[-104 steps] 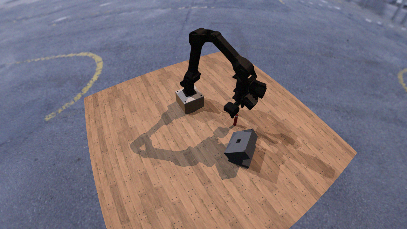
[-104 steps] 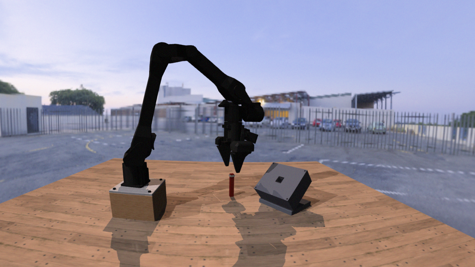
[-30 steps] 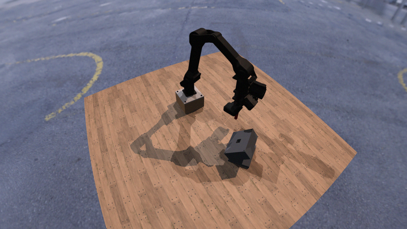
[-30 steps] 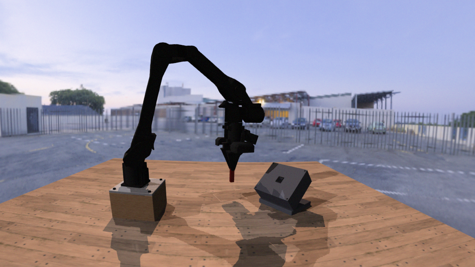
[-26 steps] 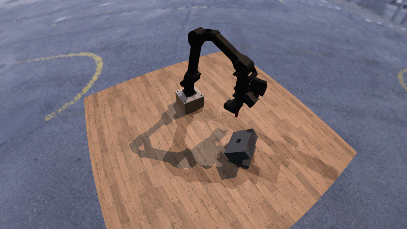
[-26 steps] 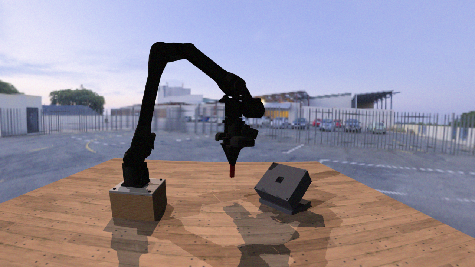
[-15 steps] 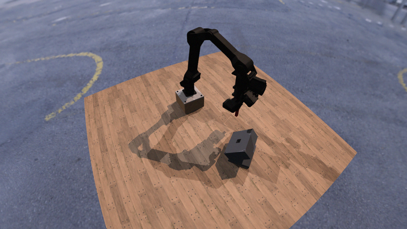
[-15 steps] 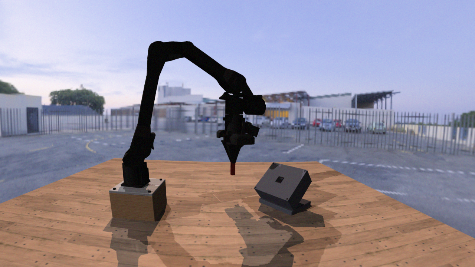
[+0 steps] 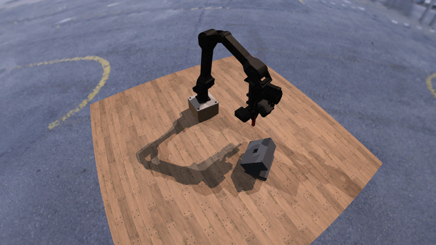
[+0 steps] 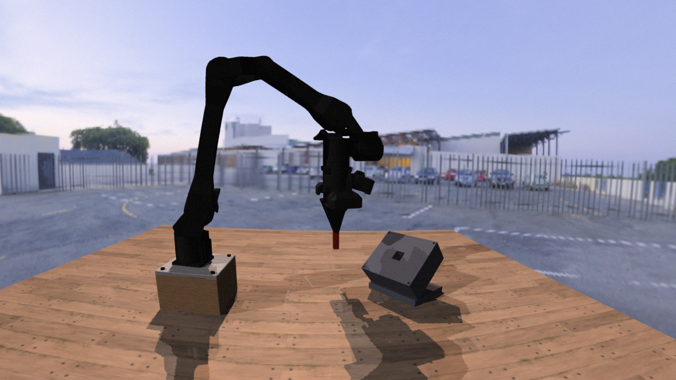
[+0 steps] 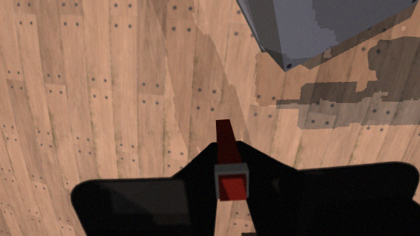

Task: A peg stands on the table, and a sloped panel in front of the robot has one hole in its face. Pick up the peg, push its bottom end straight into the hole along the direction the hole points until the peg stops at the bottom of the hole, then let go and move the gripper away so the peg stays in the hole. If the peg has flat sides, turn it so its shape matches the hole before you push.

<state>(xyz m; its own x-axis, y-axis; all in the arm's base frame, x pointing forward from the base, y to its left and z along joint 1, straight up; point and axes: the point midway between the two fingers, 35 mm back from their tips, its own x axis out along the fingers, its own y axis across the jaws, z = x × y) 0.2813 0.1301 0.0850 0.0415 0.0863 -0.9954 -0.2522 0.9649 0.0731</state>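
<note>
Standing on wooden table (image 9: 170, 207) (image 10: 264, 340) (image 11: 72, 124), your arm (image 9: 207, 61) (image 10: 207, 127) arches over, rooted on box base (image 9: 208, 115) (image 10: 189, 294). Sloped panel (image 9: 259, 155) (image 10: 401, 259) (image 11: 305, 33) sits tilted on table, square hole (image 9: 255, 150) (image 10: 397, 255) in face. Your gripper (image 9: 253, 117) (image 10: 335, 230) (image 11: 226, 148) points down, fingers pinching red peg (image 9: 253, 122) (image 10: 335, 239) (image 11: 226, 141). Peg hangs upright above table, near panel, apart from it and outside hole.
</note>
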